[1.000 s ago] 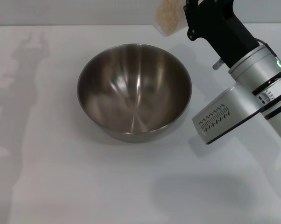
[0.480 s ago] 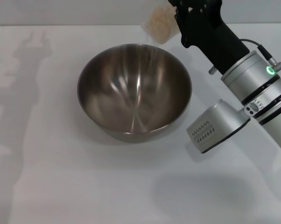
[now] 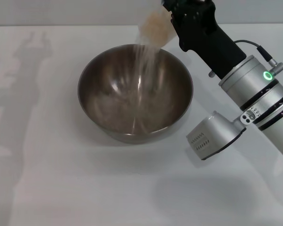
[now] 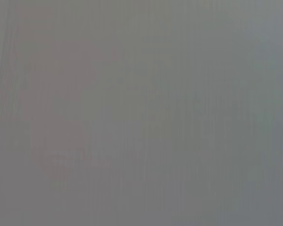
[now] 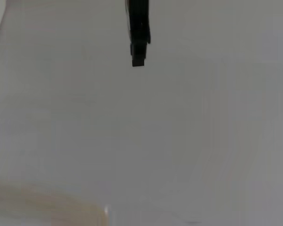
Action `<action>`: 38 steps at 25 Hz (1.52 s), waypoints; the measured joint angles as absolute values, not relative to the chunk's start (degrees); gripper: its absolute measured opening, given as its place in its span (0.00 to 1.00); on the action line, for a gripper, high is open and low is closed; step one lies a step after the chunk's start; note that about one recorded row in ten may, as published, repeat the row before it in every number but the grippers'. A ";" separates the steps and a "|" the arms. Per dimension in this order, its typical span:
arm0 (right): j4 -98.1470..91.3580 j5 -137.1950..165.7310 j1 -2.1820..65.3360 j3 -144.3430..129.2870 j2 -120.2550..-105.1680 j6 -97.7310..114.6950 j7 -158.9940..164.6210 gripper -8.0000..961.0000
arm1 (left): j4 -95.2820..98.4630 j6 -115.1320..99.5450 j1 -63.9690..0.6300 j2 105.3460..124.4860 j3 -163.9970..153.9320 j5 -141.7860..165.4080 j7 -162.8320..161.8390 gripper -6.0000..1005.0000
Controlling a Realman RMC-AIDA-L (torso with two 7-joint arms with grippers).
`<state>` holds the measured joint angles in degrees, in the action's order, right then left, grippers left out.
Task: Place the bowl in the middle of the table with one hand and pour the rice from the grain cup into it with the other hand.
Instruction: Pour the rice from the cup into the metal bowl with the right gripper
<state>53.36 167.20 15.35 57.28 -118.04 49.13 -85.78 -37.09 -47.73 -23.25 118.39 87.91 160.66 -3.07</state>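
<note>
The steel bowl stands on the white table, about in the middle. My right gripper is shut on the clear grain cup and holds it tipped over the bowl's far rim. Rice falls from the cup in a pale stream into the bowl. In the right wrist view, the cup's rice-filled edge shows at one side and one dark finger against plain grey. My left gripper is out of view; its wrist view shows only plain grey.
The right arm's silver forearm hangs over the table to the right of the bowl. An arm's shadow lies on the table's left side.
My right gripper has moved left and tipped the cup further. The rice now streams into the bowl, which has stayed in place.
</note>
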 joint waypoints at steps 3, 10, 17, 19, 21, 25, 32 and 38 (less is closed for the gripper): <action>53.42 167.19 15.30 57.23 -118.03 49.24 -86.93 0.01 | -37.08 -47.98 -23.11 118.39 87.95 160.66 -3.21 0.29; 53.12 167.20 15.31 56.01 -117.93 49.81 -89.85 0.01 | -37.09 -48.54 -22.85 118.39 87.98 160.66 -3.35 0.29; 52.91 167.24 15.50 54.65 -117.66 49.80 -93.20 0.01 | -37.09 -49.47 -22.85 118.39 87.98 160.66 -3.33 0.29; 52.88 167.24 15.54 54.53 -117.63 49.76 -93.54 0.01 | -37.09 -49.58 -22.85 118.39 87.98 160.66 -3.33 0.29; 52.83 167.25 15.63 54.47 -117.61 49.78 -94.10 0.01 | -37.09 -49.70 -22.85 118.39 87.98 160.66 -3.33 0.29; 52.42 167.26 15.96 54.31 -117.46 49.88 -98.23 0.01 | -37.09 -49.74 -22.85 118.39 87.98 160.66 -3.34 0.29; 52.24 167.26 16.23 54.07 -117.22 50.38 -99.96 0.01 | -37.08 -49.75 -22.87 118.39 87.98 160.66 -3.34 0.29; 52.19 167.26 16.46 53.63 -117.06 50.57 -100.18 0.01 | -37.09 -49.75 -22.91 118.39 87.98 160.66 -3.34 0.29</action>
